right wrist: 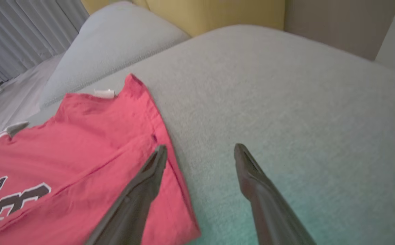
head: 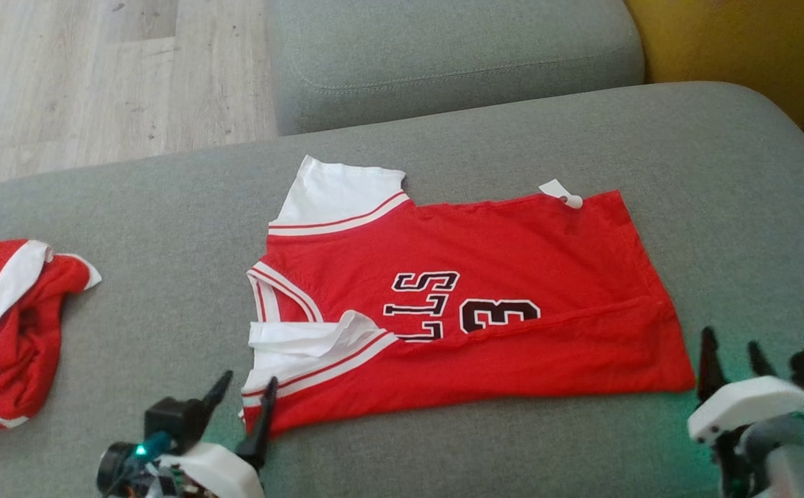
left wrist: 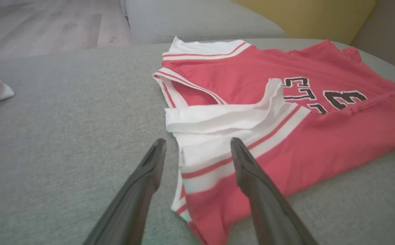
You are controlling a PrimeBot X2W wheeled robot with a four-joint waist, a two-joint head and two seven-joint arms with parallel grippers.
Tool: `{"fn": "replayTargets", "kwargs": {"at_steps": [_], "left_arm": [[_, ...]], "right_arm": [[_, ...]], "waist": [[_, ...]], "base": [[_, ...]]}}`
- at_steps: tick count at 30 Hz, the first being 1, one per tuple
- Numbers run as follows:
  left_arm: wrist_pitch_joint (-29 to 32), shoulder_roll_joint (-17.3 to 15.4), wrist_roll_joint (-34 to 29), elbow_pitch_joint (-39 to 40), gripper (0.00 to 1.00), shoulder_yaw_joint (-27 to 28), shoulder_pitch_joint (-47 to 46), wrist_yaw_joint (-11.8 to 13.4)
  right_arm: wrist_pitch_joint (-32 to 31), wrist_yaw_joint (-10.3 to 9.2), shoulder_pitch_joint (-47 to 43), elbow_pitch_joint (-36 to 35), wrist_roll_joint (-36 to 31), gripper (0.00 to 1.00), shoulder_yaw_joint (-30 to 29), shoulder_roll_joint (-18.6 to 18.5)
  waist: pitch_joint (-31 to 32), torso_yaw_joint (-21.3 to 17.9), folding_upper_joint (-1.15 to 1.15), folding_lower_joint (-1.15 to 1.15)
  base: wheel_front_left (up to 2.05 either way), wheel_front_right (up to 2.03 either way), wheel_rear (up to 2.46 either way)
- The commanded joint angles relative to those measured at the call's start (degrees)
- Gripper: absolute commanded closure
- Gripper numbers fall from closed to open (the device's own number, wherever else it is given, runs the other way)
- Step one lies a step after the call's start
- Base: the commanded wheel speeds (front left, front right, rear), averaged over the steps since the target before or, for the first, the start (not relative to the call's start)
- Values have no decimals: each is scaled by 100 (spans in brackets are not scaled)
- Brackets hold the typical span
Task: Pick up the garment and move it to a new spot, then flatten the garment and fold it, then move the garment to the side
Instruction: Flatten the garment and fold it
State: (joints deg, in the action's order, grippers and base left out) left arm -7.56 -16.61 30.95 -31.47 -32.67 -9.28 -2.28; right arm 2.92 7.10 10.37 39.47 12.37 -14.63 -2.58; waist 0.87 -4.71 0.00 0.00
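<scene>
Left gripper (head: pixel 248 387) and right gripper (head: pixel 729 342): both wide, empty, at the near corners of the jersey (head: pixel 471 304), lying flat mid-sofa (head: pixel 132 207), near edge folded once; you have further folds and the move aside left.

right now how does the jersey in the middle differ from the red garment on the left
The jersey lies spread flat; the left garment sits bunched in a heap. The jersey shows black lettering; the left garment shows none. Both are red with white trim, on the grey cushion.
</scene>
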Motion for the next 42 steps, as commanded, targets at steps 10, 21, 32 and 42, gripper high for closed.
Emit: {"fn": "replayTargets", "kwargs": {"at_steps": [10,21,32,42], "left_arm": [[-631,-507,-372,1284,0,636,-790,410],[756,-979,-284,738,0,350,-3403,-444],[2412,-1490,881,-467,0,-1269,-5770,-519],[2780,-1825,1444,-1140,0,-2339,-6519,-520]], "right_arm": [[162,39,372,-1592,-436,0,20,-30],[-323,39,1581,-2328,-475,0,420,-75],[-271,39,2618,-2345,-275,0,901,-213],[-196,39,2757,-2381,35,0,1303,-210]], "waist": [[-313,-87,0,0],[-1529,-401,0,0],[-2560,-930,0,0],[-2944,-1181,0,0]], "base": [[0,0,0],[0,0,0],[0,0,0],[0,0,0]]}}
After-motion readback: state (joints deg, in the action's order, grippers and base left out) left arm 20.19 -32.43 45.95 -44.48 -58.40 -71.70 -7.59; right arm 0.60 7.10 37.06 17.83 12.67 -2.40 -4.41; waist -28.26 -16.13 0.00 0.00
